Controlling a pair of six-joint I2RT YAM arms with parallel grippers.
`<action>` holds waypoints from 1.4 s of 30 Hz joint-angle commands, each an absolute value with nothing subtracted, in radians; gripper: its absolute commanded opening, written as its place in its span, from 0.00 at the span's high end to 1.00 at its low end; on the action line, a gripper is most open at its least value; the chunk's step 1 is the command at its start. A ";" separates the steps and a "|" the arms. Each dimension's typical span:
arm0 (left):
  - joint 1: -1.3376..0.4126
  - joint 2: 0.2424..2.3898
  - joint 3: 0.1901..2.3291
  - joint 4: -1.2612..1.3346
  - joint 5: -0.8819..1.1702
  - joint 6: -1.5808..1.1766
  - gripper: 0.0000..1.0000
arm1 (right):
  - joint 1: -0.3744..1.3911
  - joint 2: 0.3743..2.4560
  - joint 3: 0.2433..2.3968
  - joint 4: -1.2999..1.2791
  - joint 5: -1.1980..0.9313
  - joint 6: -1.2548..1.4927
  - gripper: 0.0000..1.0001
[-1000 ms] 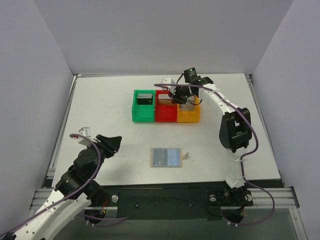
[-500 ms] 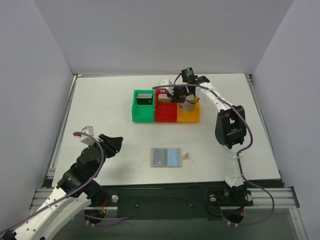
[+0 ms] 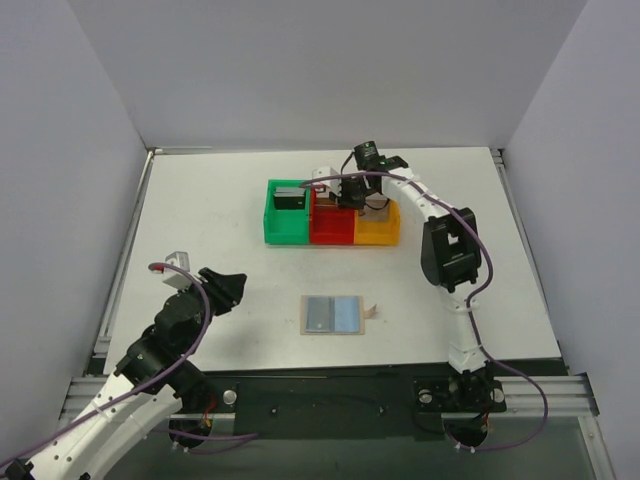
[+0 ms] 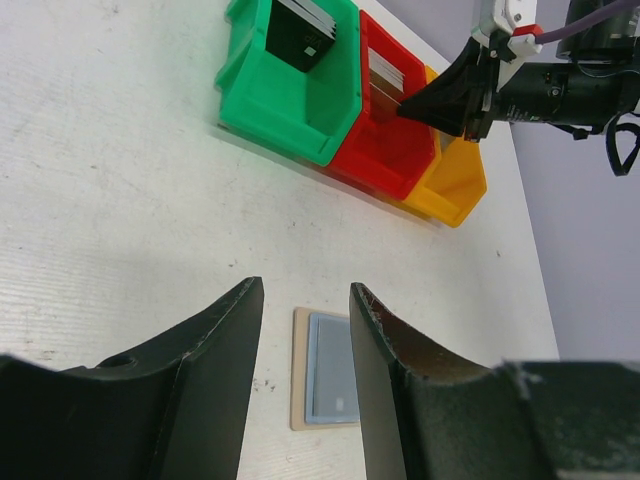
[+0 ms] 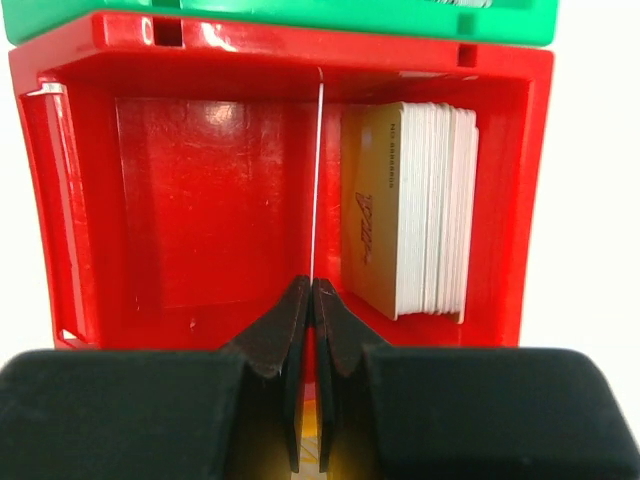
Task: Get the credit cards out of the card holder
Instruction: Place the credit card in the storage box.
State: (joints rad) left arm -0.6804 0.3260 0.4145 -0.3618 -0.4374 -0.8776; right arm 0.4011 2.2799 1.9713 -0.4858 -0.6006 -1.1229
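While the right gripper pinches one thin card over the red bin, the card holder lies open and flat near the middle of the near edge of the table.
The right fingers are pressed nearly together on the lower edge of the card, which stands edge-on beside a stack of pale cards in the same bin at the far edge. Dark cards lean in the green bin. The left gripper hangs with its fingers apart and holds nothing, above the near left corner.
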 commanded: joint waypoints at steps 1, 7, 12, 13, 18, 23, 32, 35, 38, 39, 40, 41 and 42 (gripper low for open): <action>-0.678 0.330 0.405 -0.318 -0.439 -0.854 0.50 | 0.410 2.293 2.002 -0.495 -0.608 -1.141 1.00; -0.678 0.331 0.400 -0.318 -0.437 -0.854 0.50 | 0.411 2.310 2.006 -0.468 -0.572 -1.131 1.00; -0.678 0.330 0.397 -0.318 -0.439 -0.854 0.50 | 0.410 2.326 2.014 -0.465 -0.569 -1.129 1.00; -0.678 0.331 0.396 -0.318 -0.439 -0.854 0.50 | 0.410 2.329 2.014 -0.463 -0.572 -1.127 1.00; -0.678 0.336 0.391 -0.308 -0.431 -0.856 0.50 | 0.413 2.332 1.997 -0.450 -0.565 -1.111 1.00; -0.678 0.333 0.391 -0.308 -0.426 -0.853 0.50 | 0.419 2.321 1.983 -0.420 -0.531 -1.085 1.00; -0.678 0.330 0.388 -0.305 -0.420 -0.851 0.50 | 0.420 2.298 1.957 -0.391 -0.495 -1.065 0.94; -0.678 0.327 0.387 -0.305 -0.420 -0.851 0.50 | 0.419 2.293 1.948 -0.384 -0.488 -1.060 0.91; -0.678 0.325 0.387 -0.305 -0.419 -0.851 0.50 | 0.423 2.290 1.944 -0.374 -0.474 -1.054 0.87; -0.678 0.327 0.387 -0.305 -0.419 -0.851 0.50 | 0.423 2.290 1.939 -0.373 -0.472 -1.051 0.87; -0.678 0.324 0.387 -0.304 -0.419 -0.851 0.50 | 0.425 2.289 1.937 -0.370 -0.469 -1.052 0.87; -0.678 0.325 0.388 -0.305 -0.419 -0.851 0.50 | 0.425 2.289 1.936 -0.367 -0.459 -1.046 0.85; -0.677 0.327 0.388 -0.307 -0.419 -0.851 0.50 | 0.425 2.287 1.934 -0.362 -0.456 -1.043 0.82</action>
